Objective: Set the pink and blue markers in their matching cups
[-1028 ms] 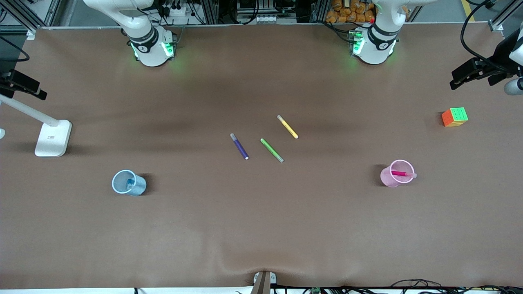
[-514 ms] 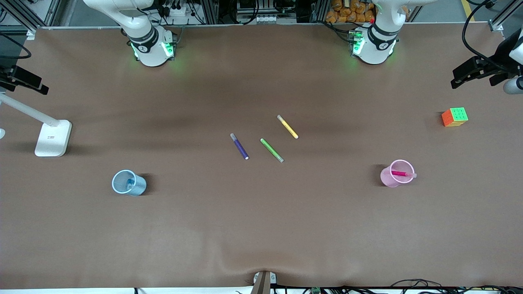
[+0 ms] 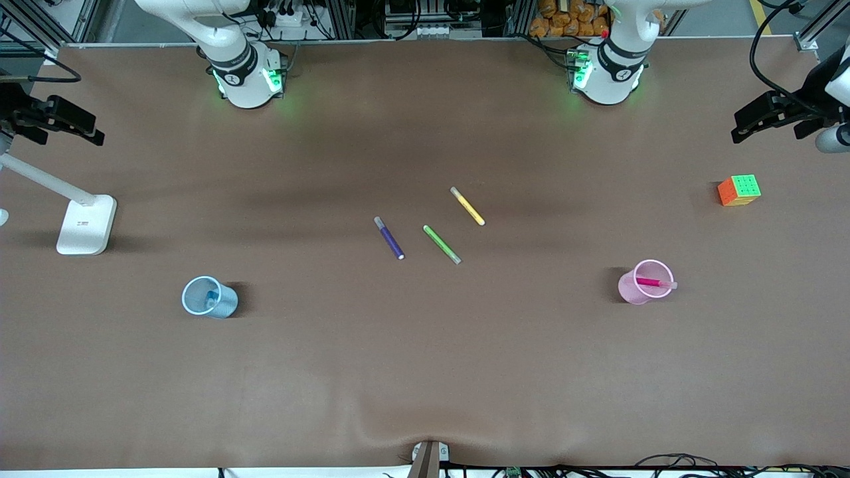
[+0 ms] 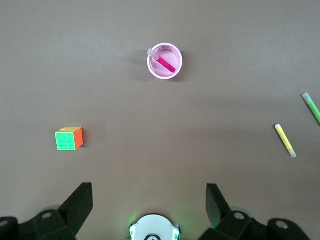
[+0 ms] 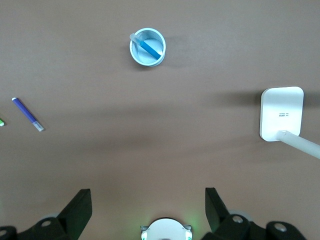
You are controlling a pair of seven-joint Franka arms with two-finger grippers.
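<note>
Brown paper-covered table [image 3: 425, 372], carrying:
- 1 light blue tapered cup [image 3: 209, 297], toward the right arm's end.
- 1 light pink tapered cup [image 3: 645, 282], toward the left arm's end.
- 3 slim felt pens lying flat mid-table, apart from one another: dark purple [image 3: 389, 238], green [image 3: 442, 244], yellow [image 3: 467, 206].
- 1 multicoloured puzzle cube [image 3: 738, 190], near the left arm's end.
- 1 white rectangular stand base [image 3: 86, 224], near the right arm's end.
</note>
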